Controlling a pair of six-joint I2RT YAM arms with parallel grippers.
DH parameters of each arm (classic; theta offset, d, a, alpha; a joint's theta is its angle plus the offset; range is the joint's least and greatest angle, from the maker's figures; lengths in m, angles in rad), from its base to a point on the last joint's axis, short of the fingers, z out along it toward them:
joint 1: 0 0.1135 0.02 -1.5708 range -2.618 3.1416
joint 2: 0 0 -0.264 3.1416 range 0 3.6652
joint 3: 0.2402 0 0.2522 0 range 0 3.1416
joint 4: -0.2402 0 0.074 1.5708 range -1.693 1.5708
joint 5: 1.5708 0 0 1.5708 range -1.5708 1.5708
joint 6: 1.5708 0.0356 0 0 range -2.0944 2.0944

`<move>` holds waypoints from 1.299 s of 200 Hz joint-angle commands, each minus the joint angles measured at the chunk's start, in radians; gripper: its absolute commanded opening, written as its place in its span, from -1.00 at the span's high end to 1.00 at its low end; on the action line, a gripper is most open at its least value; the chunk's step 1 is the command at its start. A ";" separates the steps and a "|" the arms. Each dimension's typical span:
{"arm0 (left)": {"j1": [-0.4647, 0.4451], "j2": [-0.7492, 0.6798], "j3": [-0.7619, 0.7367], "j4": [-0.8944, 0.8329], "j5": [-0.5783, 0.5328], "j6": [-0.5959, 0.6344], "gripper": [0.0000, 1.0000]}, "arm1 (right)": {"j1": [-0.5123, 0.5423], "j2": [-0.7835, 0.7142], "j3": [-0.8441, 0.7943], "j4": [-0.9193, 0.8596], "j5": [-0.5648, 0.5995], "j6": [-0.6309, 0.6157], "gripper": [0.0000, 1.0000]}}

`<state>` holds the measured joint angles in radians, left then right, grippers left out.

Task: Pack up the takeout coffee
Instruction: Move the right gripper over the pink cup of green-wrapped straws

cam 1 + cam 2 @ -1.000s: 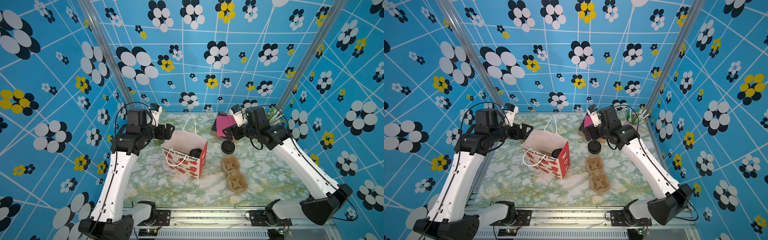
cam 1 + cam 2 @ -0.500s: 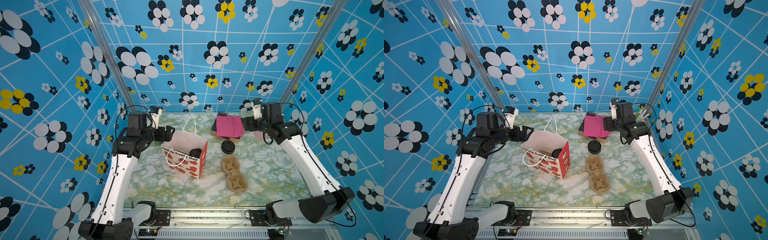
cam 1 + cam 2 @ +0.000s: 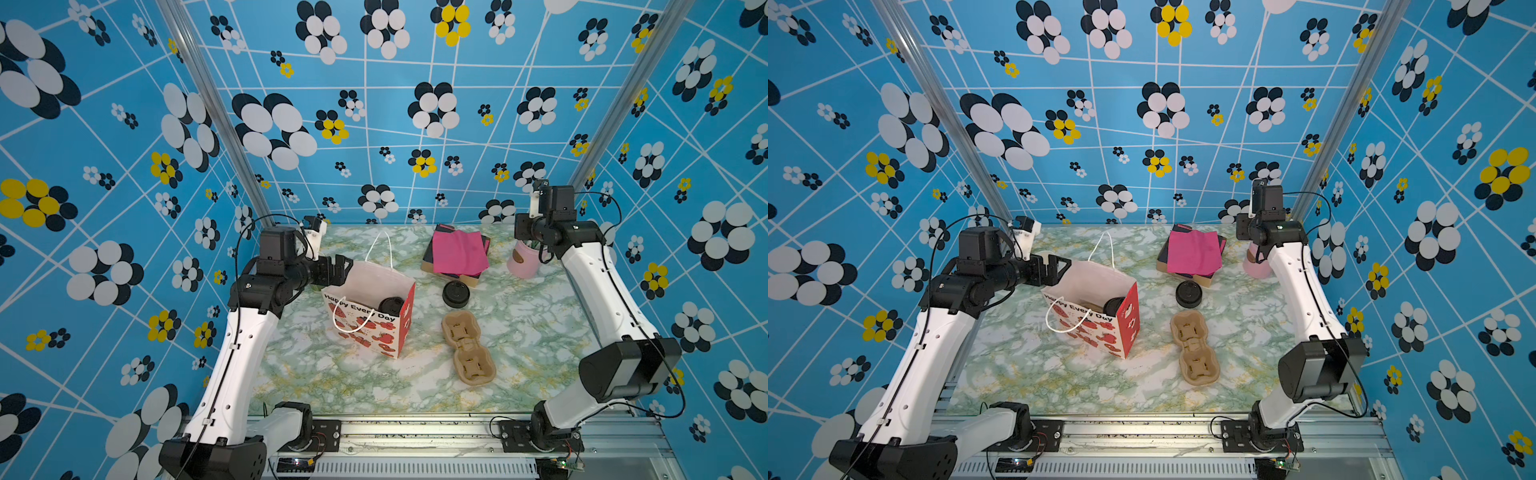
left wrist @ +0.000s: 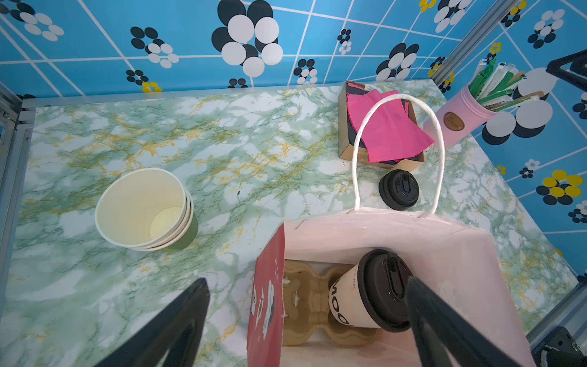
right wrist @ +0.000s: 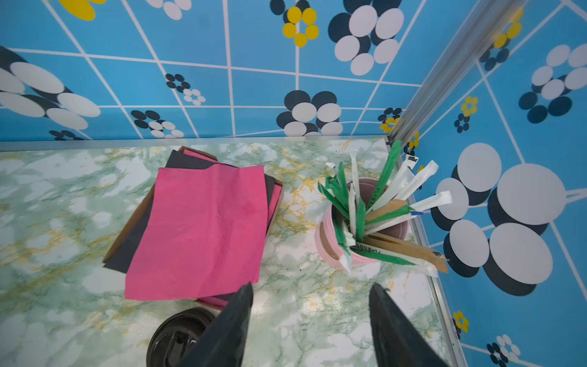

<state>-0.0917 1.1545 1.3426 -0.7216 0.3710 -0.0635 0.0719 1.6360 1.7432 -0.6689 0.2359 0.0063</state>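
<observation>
Cup: I see the small white paper takeout coffee with its black sip lid, lettered "COFFEE", inside the white-and-red paper gift bag reading "Happy Every Day" | left gripper: spread wide at the bag's rim, empty | right gripper: fingers apart, empty, by the pink straw jar
</observation>
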 commanded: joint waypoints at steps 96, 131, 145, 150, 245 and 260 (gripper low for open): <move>0.017 -0.024 -0.051 0.045 0.040 0.008 -0.96 | -0.005 0.345 0.331 -0.122 0.042 -0.067 0.30; 0.018 -0.029 -0.055 0.044 0.041 0.008 -0.96 | -0.006 0.418 0.391 -0.154 0.076 -0.079 0.30; 0.018 -0.031 -0.056 0.044 0.041 0.008 -0.96 | -0.006 0.438 0.410 -0.170 0.087 -0.080 0.31; 0.018 -0.032 -0.056 0.044 0.041 0.008 -0.96 | -0.006 0.442 0.412 -0.172 0.089 -0.080 0.31; 0.018 -0.035 -0.063 0.042 0.047 0.008 -0.96 | -0.021 0.533 0.510 -0.213 0.111 -0.111 0.41; 0.018 -0.034 -0.063 0.042 0.048 0.008 -0.96 | -0.021 0.581 0.539 -0.228 0.124 -0.119 0.47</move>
<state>-0.0826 1.1366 1.2968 -0.6922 0.3973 -0.0605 0.0582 2.1643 2.2250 -0.8474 0.3279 -0.0933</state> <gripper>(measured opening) 0.982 0.283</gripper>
